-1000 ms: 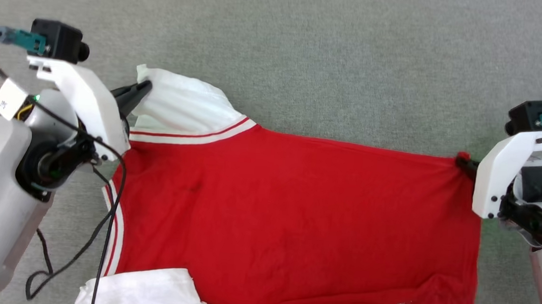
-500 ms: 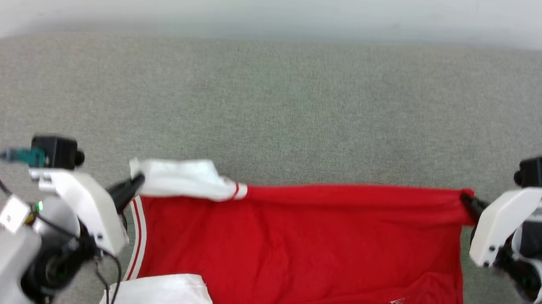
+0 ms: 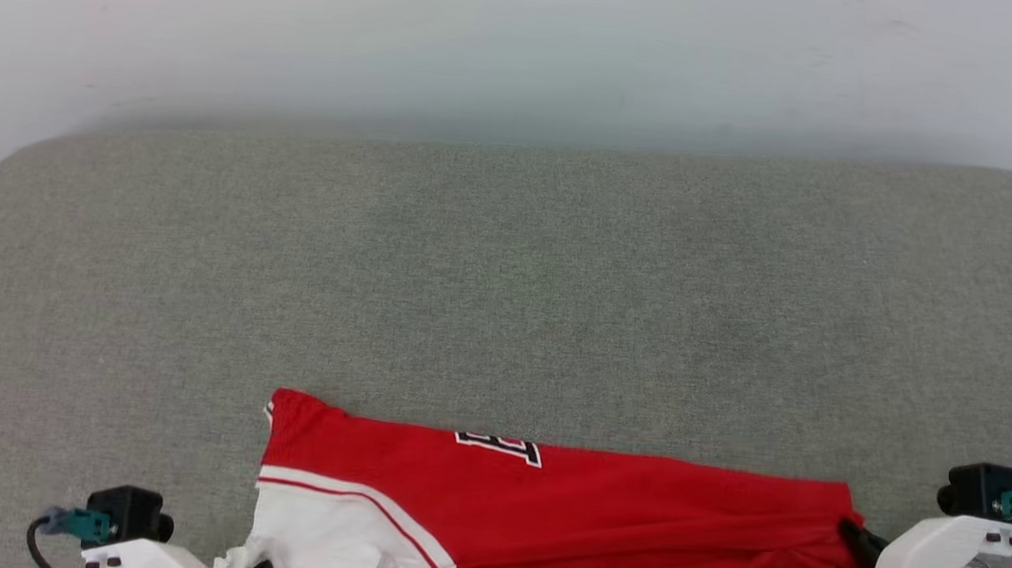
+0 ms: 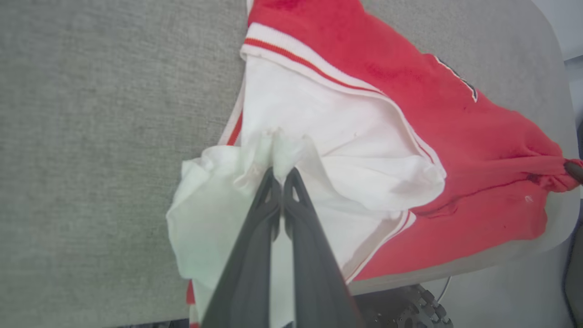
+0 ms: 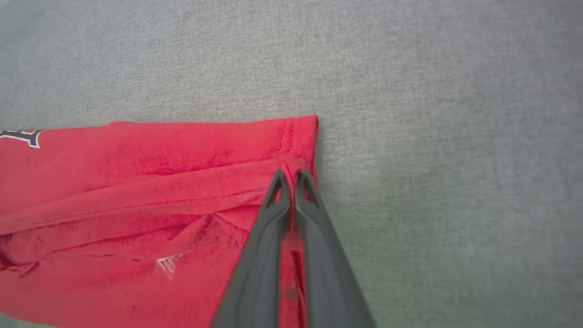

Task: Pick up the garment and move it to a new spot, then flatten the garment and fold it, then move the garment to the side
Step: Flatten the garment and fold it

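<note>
Garment lies at the near edge of the grey tabletop. Black white-outlined lettering shows at its far edge (cut off, unreadable). Left gripper is clamped on the white sleeve at near left. Right gripper is clamped on the red hem corner at near right.

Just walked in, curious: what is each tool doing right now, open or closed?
Left tool: closed, gripping the garment by a white sleeve.
Right tool: closed, gripping the garment's red hem corner.
</note>
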You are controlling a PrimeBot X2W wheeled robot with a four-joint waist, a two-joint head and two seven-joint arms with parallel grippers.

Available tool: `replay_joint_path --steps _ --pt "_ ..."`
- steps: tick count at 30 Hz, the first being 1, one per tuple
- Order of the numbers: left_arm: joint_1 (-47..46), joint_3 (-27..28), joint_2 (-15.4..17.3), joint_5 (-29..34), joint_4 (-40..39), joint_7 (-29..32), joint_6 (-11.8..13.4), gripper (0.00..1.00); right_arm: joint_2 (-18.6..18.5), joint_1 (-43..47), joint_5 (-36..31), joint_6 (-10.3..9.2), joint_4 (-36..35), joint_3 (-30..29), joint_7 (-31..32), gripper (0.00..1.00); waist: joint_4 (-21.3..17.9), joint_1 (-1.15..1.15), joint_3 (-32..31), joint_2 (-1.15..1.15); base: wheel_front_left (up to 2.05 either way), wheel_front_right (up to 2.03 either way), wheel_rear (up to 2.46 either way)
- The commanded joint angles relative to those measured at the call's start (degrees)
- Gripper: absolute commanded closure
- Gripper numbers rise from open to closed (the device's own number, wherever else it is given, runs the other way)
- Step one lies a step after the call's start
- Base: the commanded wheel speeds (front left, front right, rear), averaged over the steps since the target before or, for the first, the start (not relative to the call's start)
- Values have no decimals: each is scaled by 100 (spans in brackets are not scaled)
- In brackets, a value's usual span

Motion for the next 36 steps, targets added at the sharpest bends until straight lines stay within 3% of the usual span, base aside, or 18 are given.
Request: replay_joint_path --steps 1,4,5,6,7,8,9,10,17,20,30,36 --pt "172 29 38 -43 -4 -19 60 100 51 167 29 -5 -37 -34 -43 100 -15 1 -37 0 0 0 0" --pt "365 -1 4 -120 12 -19 65 100 119 389 9 -5 -51 -42 -73 100 -31 1 -83 0 0 0 0" --pt "392 -17 -21 -103 39 -51 55 100 165 465 52 -5 -39 -35 -89 94 -31 1 -95 0 0 0 0" --pt "411 -32 -67 -94 75 -79 47 100 190 536 59 -5 -37 -17 -119 75 -28 1 -104 0 0 0 0" --pt "436 -85 -131 -126 105 -51 5 75 206 589 55 -5 -52 -8 -200 13 -21 1 -116 0 0 0 0" --pt "437 -130 -190 -141 129 -48 -24 53 241 634 83 -5 -74 -1 -274 0 -15 1 -123 0 0 0 0" --pt "408 -134 -237 -148 164 -93 -64 4 262 689 75 -5 -88 23 -362 0 -13 1 -128 0 0 0 0" --pt "375 -141 -283 -140 213 -133 -80 0 290 728 77 -5 -131 35 -488 0 -11 1 -136 0 0 0 0" --pt "97 -151 -504 241 346 -678 -194 0 449 1010 8 -5 -777 -14 -1211 0 21 1 -328 0 0 0 0" --pt "-11 -111 -536 413 279 -939 -175 0 453 1045 -68 -5 -992 -150 -1114 0 26 1 -391 0 0 0 0" --pt "-571 0 -709 1320 19 -2148 -228 0 383 1041 -526 -5 -1536 -755 19 0 144 1 -389 0 0 0 0" --pt "-856 13 -711 2108 -97 -2776 -76 0 242 944 -523 -5 -1633 -763 637 0 241 1 -216 0 0 0 0"
